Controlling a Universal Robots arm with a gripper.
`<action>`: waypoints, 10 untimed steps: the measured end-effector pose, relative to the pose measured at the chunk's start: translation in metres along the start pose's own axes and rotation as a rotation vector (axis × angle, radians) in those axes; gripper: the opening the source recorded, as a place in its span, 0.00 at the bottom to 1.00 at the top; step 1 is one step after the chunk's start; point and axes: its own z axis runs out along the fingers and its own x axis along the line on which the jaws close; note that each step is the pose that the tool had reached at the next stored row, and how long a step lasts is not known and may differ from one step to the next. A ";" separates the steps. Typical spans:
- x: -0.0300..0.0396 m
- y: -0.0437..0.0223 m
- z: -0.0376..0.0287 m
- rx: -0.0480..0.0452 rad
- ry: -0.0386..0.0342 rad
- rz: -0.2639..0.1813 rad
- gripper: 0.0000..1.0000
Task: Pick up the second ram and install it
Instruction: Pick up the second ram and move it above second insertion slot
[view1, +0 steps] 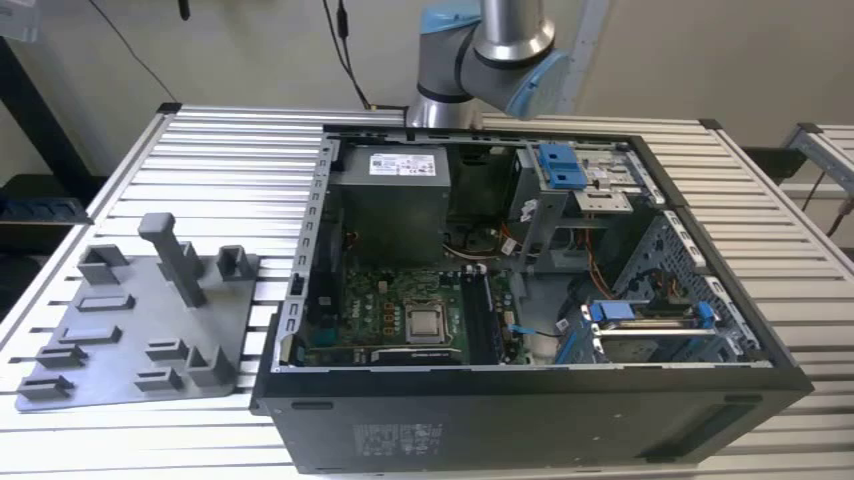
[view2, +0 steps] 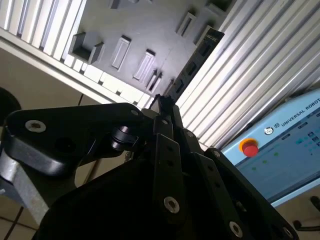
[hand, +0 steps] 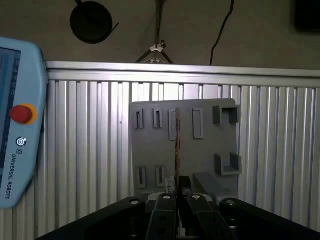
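- Dark green-black and thin, the second ram (hand: 177, 145) was clamped edge-on between the fingers of the gripper (hand: 177, 192) in the first wrist view, its narrow edge running straight out from the fingertips.
- In the second wrist view its flat side, with small chips, reached out from the fingertips and was seen against the grey plastic tray (view2: 145, 25) and the slatted aluminium table (view2: 260, 65).
- In the exterior view the tray lay on the table just beside the open PC case (view1: 534, 420), on the exterior view's left; the arm (view1: 487, 60) rose behind the case.
- A light-blue teach pendant (hand: 17, 125) with a red button (hand: 21, 114) sat apart from the tray.
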 end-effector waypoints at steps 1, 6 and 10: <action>0.0000 0.0000 0.0000 0.0000 -0.0005 0.000 0.14; 0.0000 -0.0032 -0.0001 0.0000 -0.0006 0.000 0.14; 0.0001 -0.0097 -0.0003 -0.0001 -0.0005 0.000 0.14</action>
